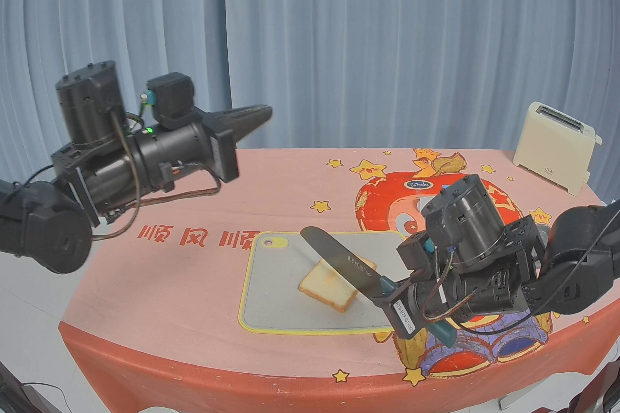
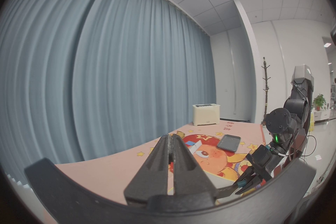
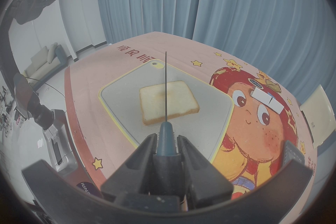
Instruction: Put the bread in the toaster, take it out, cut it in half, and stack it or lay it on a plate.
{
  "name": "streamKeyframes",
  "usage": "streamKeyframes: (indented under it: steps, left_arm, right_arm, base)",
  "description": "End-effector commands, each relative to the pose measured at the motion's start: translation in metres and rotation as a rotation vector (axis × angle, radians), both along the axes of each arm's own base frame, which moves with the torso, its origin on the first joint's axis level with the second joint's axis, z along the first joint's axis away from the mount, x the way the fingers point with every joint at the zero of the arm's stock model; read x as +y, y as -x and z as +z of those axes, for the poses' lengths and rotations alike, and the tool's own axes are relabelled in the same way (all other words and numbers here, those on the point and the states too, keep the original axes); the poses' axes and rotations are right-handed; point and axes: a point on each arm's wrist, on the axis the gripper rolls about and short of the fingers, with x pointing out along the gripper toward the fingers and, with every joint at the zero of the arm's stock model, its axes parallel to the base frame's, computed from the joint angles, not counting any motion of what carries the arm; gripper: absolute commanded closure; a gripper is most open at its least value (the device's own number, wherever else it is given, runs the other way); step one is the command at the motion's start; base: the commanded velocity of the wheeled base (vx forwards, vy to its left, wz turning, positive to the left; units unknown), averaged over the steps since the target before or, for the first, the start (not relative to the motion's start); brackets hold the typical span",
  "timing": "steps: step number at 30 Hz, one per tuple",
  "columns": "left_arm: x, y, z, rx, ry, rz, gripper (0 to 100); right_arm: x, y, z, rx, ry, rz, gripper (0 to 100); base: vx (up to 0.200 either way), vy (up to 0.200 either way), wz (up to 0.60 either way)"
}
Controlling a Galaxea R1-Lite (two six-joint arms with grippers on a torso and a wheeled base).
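While clenching right gripper point(image 3: 166, 140) on knife point(image 1: 339, 259), holding blade over bread point(image 1: 329, 290), lying mid-board point(image 1: 278, 295) clear of edges; hanging left gripper point(image 1: 258, 113) clenched, empty, high above table point(image 1: 161, 298).

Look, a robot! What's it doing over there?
The right pincer holds a knife by its handle, blade above a slice of toast lying whole on a cutting board. The left pincer is shut, holding nothing, up over the table's left side. The toaster stands at the far right corner.
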Motion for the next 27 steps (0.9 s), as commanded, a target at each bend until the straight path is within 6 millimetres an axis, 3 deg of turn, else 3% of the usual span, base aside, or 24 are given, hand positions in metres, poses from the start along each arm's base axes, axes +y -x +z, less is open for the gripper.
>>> streamKeyframes:
  steps: [1,9,15,21,27]
  left_arm:
    - [-0.028,-0.020,-0.031,0.071,-0.021,-0.051,100]
    - [-0.038,-0.039,-0.053,0.094,-0.034,-0.043,100]
    - [-0.057,-0.045,-0.077,0.056,-0.029,-0.081,100]
    - [-0.067,-0.042,-0.096,0.098,-0.053,-0.107,100]
    - [-0.069,-0.040,-0.102,0.118,-0.064,-0.115,100]
  right_arm:
    - [0.000,0.001,0.000,0.001,0.002,0.002,100]
    - [0.001,0.000,-0.003,0.007,0.009,0.000,100]
    - [0.000,-0.001,-0.003,0.007,0.009,-0.002,100]
    - [0.000,0.000,-0.003,0.008,0.010,0.000,100]
    - [0.000,0.000,-0.003,0.008,0.010,0.000,100]
  base:
    - [0.000,0.000,0.00]
    - [0.000,0.000,0.00]
    - [0.000,0.000,0.00]
    - [0.000,0.000,0.00]
    - [0.000,0.000,0.00]
